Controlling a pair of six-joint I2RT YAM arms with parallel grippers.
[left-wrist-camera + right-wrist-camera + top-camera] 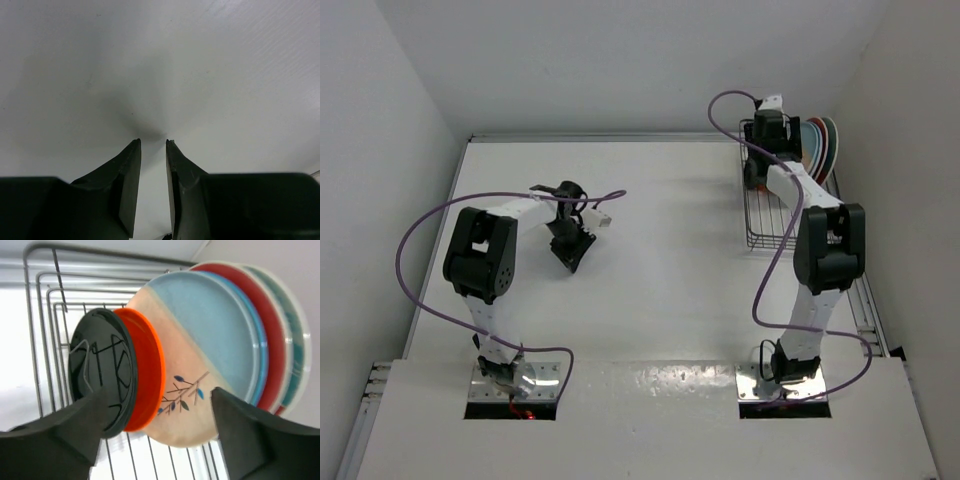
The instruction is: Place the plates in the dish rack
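Observation:
The dish rack [760, 228] stands at the back right of the table; its wires also show in the right wrist view [45, 340]. Several plates [820, 146] stand on edge in it. From left to right they are the small black plate [100, 367], the orange plate [149, 371], the cream-and-blue sprig plate [200, 335], a red plate [272, 335] and a teal-marked plate [297, 332]. My right gripper [159, 392] is open and empty, hovering over the black and orange plates. My left gripper [153, 142] points down at bare table, empty, its jaws a narrow gap apart.
The left arm [480, 250] is bent over the table's left half, its gripper [570, 252] near the middle left. White walls close in on the left, the back and the right. The rack's near half [768, 238] holds no plates.

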